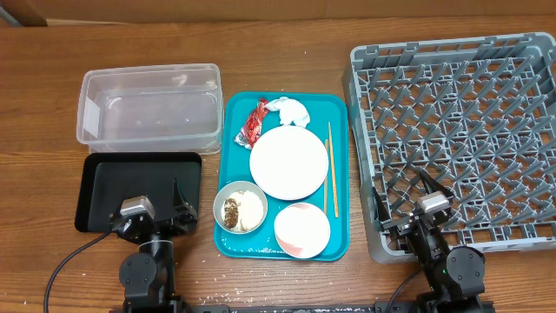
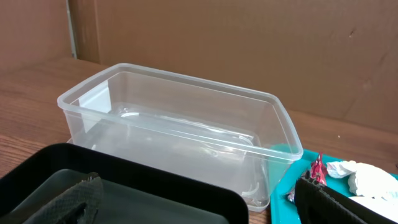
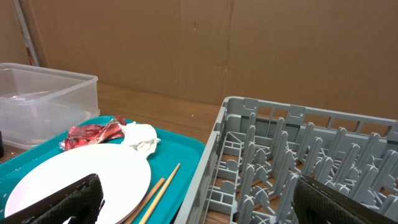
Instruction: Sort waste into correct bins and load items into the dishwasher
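On the teal tray (image 1: pixel 339 130) lie a red wrapper (image 1: pixel 254 122), a white tissue (image 1: pixel 291 110), a large white plate (image 1: pixel 288 163), a white bowl (image 1: pixel 241 207) holding rice and brown bits, a pale pink plate (image 1: pixel 302 229) and chopsticks (image 1: pixel 328 169). The clear tub (image 1: pixel 149 104) and black tray (image 1: pixel 139 178) are to the left, the grey rack (image 1: pixel 460 130) to the right. My left gripper (image 1: pixel 152 207) is open and empty over the black tray's near edge. My right gripper (image 1: pixel 407 198) is open and empty over the rack's near left corner. No small cup is in view.
The left wrist view shows the tub (image 2: pixel 180 124), the black tray (image 2: pixel 155 193), the wrapper (image 2: pixel 317 169) and the tissue (image 2: pixel 367 177). The right wrist view shows the plate (image 3: pixel 81 180), the chopsticks (image 3: pixel 158 190) and the rack's pegs (image 3: pixel 298 162). A cardboard wall stands behind the table.
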